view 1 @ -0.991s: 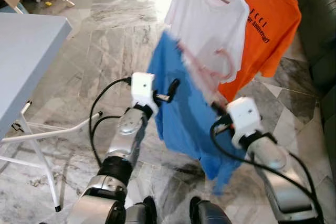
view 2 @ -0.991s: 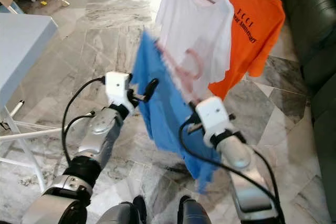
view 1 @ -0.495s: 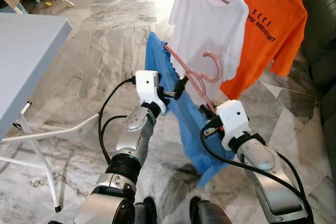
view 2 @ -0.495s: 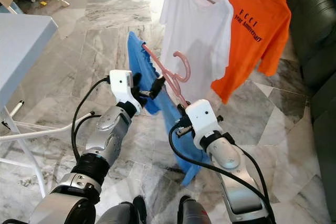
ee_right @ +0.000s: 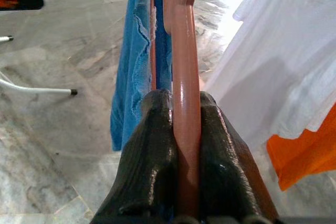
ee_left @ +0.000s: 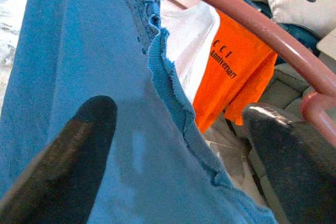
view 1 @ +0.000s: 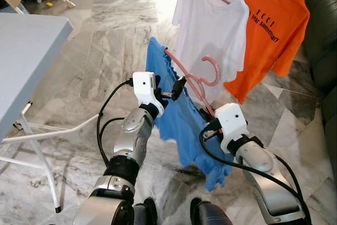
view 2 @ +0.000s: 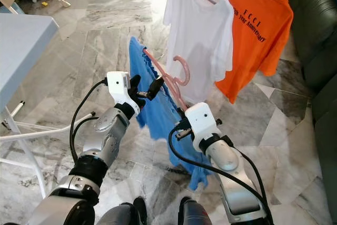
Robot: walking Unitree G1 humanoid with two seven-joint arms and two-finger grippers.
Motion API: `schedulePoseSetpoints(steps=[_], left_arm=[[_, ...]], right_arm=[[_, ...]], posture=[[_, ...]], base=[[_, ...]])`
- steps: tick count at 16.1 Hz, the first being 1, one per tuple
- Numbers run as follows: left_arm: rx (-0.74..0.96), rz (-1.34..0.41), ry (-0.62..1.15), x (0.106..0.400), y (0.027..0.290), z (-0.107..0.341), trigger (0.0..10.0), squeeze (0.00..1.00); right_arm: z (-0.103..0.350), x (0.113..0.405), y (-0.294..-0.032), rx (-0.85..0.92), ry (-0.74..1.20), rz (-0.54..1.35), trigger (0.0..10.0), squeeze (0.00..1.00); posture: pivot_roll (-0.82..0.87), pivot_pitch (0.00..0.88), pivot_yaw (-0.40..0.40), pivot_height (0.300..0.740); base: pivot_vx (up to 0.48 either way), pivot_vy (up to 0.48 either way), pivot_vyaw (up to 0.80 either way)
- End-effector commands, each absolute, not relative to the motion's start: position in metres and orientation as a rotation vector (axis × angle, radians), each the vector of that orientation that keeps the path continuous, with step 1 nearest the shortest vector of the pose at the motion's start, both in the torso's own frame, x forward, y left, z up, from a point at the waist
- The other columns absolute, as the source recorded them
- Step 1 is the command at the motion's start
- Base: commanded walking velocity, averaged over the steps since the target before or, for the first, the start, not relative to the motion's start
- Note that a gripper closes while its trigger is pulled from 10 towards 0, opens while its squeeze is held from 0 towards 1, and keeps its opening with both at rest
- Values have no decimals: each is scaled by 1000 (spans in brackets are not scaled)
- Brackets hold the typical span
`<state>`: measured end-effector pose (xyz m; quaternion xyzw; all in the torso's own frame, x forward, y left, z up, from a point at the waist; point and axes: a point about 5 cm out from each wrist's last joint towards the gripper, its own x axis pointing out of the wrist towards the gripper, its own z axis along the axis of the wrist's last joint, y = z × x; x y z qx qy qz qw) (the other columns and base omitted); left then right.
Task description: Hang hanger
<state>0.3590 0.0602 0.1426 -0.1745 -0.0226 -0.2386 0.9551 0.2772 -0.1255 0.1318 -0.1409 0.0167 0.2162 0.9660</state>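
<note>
A pink hanger carries a blue shirt that drapes down between my two arms. My right gripper is shut on the hanger's lower arm; in the right wrist view its fingers pinch the pink bar. My left gripper is open at the shirt's collar, just under the hanger's upper arm. In the left wrist view the blue cloth lies between its spread fingers, and the pink bar passes above.
A white shirt and an orange shirt hang on hangers just beyond the blue one. A grey table with white legs stands to my left. A dark sofa lines the right side. The floor is marble.
The hanger and blue shirt, blurred and swinging a second ago, now hang steady and a little lower. My left gripper has shifted slightly left, staying at the collar.
</note>
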Motion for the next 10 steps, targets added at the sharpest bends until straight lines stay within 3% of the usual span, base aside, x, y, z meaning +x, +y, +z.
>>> schedulePoseSetpoints(steps=[1,10], left_arm=[[-379,-472,-34,361,60,141,0,0],[-340,-426,-33,369,71,141,0,0]], right_arm=[[135,272,-116,-270,9,491,10000,0],[129,263,-121,-275,54,502,10000,0]], posture=[[-196,221,55,740],[-217,222,63,740]], base=[[0,0,0],[0,0,0]])
